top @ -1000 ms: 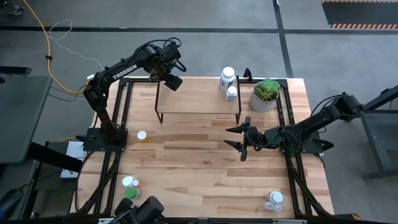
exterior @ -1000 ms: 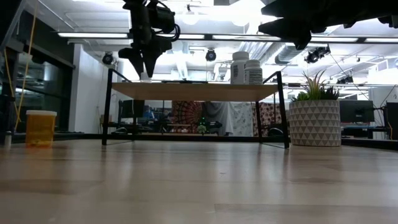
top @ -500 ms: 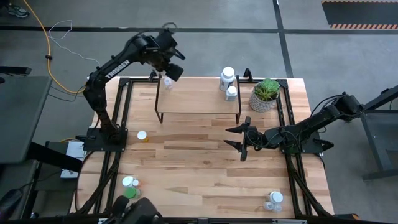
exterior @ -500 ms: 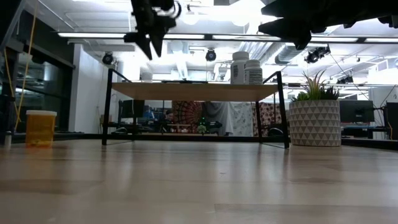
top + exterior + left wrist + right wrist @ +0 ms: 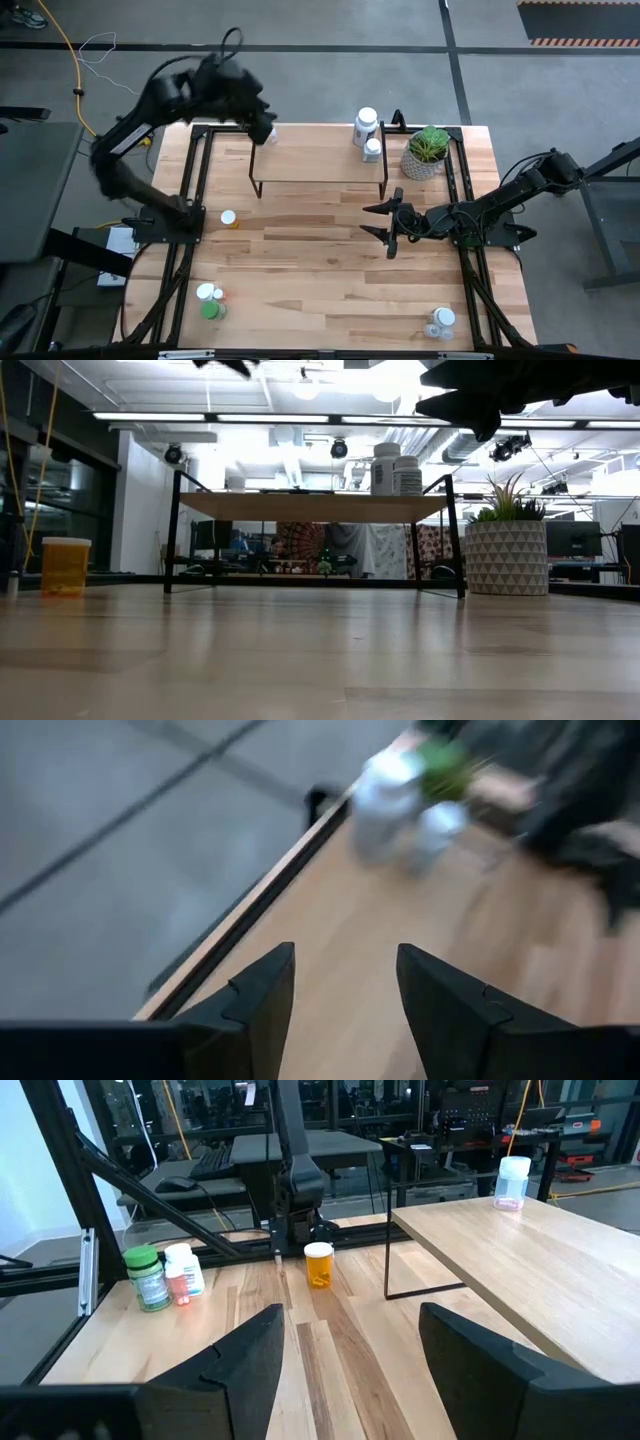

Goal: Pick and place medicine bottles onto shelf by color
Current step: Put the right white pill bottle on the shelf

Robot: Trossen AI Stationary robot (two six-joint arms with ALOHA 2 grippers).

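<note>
A potted green plant [image 5: 427,151] in a patterned white pot stands on the wooden tabletop [image 5: 330,270]

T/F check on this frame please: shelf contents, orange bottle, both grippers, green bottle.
1. Two white bottles stand together at the shelf end nearest the potted plant. True.
2. The orange bottle is on the shelf. False: it stands on the tabletop, near the left arm's base.
3. The left gripper is shut on a bottle. False: its fingers are apart with nothing between them.
4. A clear bottle stands alone at the shelf's other end. True.
5. The right gripper hovers open over the tabletop, holding nothing. True.
6. The green bottle sits beside the plant. False: it is at the table's front left corner.
</note>
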